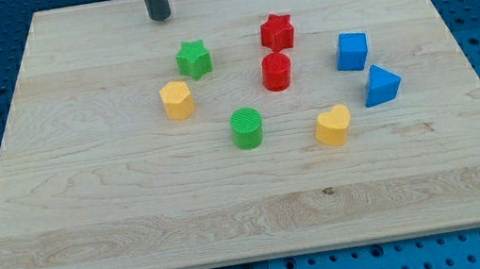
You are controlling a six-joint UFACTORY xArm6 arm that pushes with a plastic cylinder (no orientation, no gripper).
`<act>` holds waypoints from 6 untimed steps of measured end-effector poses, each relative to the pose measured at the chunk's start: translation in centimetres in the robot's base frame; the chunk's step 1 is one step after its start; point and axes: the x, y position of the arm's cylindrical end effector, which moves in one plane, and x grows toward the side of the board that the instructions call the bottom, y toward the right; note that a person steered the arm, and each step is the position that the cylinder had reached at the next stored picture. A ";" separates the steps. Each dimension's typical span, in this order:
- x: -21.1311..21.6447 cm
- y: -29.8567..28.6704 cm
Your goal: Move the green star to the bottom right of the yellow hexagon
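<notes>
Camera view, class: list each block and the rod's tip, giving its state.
my tip: above-left of green star, touching nothing
green star: above-right of yellow hexagon
yellow hexagon: free
green cylinder: upright
red star: behind red cylinder

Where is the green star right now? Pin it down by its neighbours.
The green star sits in the board's upper middle, just up and right of the yellow hexagon, left of the red star, with my tip above it toward the view's top.
</notes>
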 end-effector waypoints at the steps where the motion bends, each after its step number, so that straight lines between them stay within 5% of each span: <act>1: 0.7 0.0; 6: 9.7 3.6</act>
